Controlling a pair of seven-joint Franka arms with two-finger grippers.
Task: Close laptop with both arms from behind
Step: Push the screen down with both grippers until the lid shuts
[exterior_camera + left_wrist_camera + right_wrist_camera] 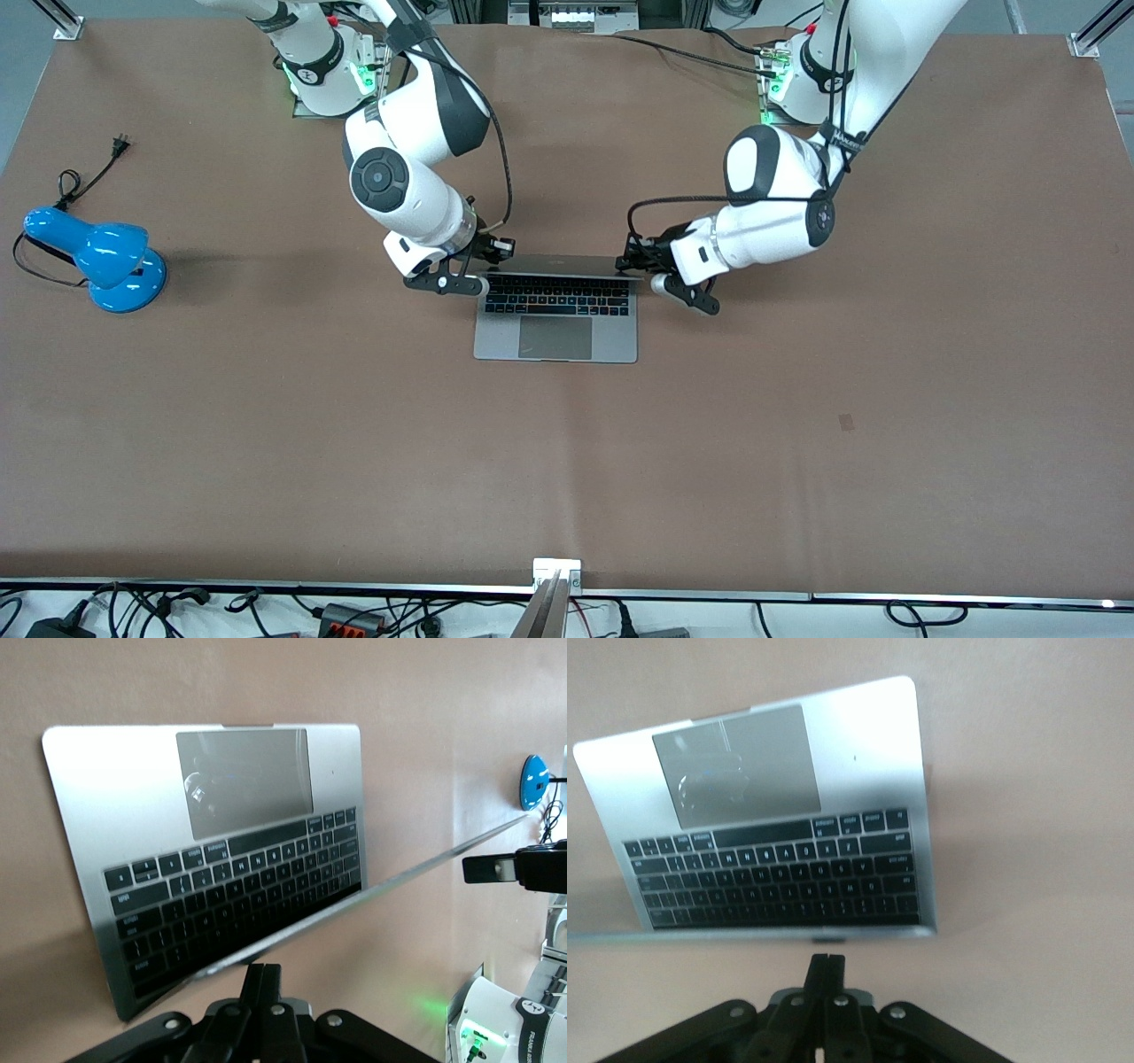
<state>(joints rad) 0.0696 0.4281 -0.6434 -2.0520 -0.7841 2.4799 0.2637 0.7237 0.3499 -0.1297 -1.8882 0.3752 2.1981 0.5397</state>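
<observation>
A glossy blue desk lamp [99, 257] with a round base lies on the brown counter [797, 425] toward the right arm's end, its black cord and plug [119, 143] trailing beside it, well apart from everything else; in the left wrist view the lamp shows as a small blue disc [533, 781]. Black cables [691, 55] run across the counter's edge between the two robot bases. Nothing stands between the arms and the slim silver-grey metal laptop [556, 321], which sits open at the middle of the counter, its black keyboard and large grey trackpad facing up and its lid raised, seen almost edge-on from the front camera. The trackpad end of the laptop [221, 780] lies nearer the front camera; the lid's top edge sits toward the robots' bases. The white right arm's black hand [485, 253] hangs just over the lid's top corner at the right arm's end, its fingers drawn together and gripping nothing; in its own wrist view the keyboard [775, 877] lies just ahead of the closed fingers [824, 979]. The white left arm's black hand [634, 259] sits at the lid's other top corner, fingers likewise pressed together on nothing, with the thin lid edge [372, 890] crossing just above the fingertips [262, 985] in the left wrist view.
</observation>
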